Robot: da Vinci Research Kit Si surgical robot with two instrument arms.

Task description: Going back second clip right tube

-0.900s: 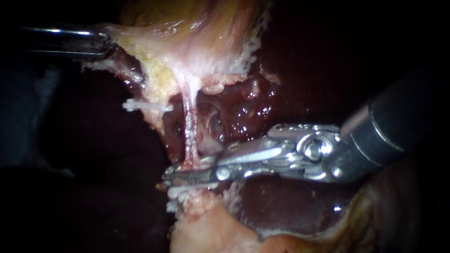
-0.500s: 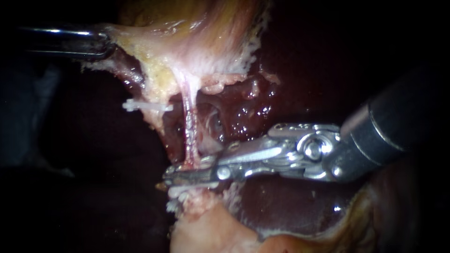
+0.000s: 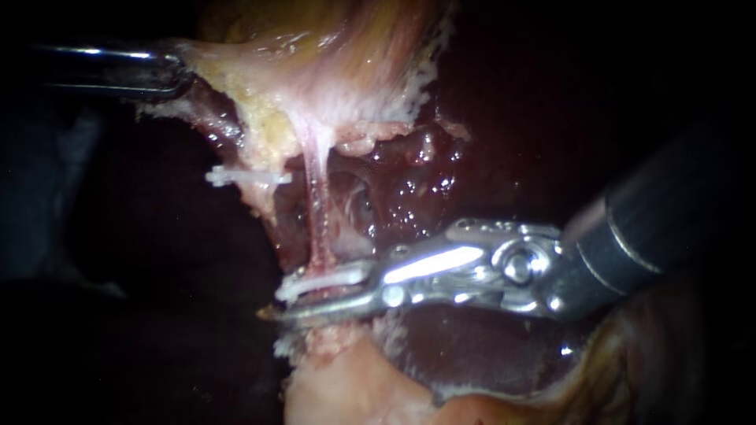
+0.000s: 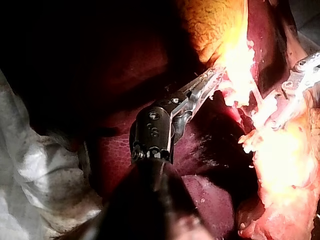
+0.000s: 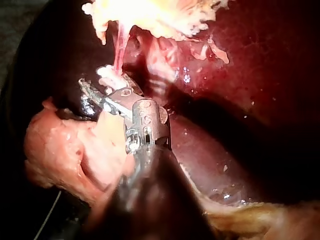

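My right instrument (image 3: 276, 303) comes in from the right and lies across the foot of the thin pink right tube (image 3: 316, 212). Its jaws stand slightly apart, and a white clip (image 3: 327, 279) sits on the tube between them. The right wrist view shows the same jaws (image 5: 92, 92) at the tube's base (image 5: 119, 52). Another white clip (image 3: 248, 179) sits on the left tube. At the upper left, my left instrument (image 3: 177, 72) is shut on the pale edge of the gallbladder (image 3: 315, 71) and holds it up. Its jaws (image 4: 215, 80) show in the left wrist view.
Dark red liver (image 3: 472, 346) lies under and behind the right instrument. A pale pink lump of tissue (image 3: 346, 386) sits just below the jaws. In the left wrist view, white gauze (image 4: 30, 170) lies beside the left shaft.
The right instrument's jaws have parted, baring a white clip on the right tube between them. Its wrist has dropped a little. The left instrument and the gallbladder have not moved.
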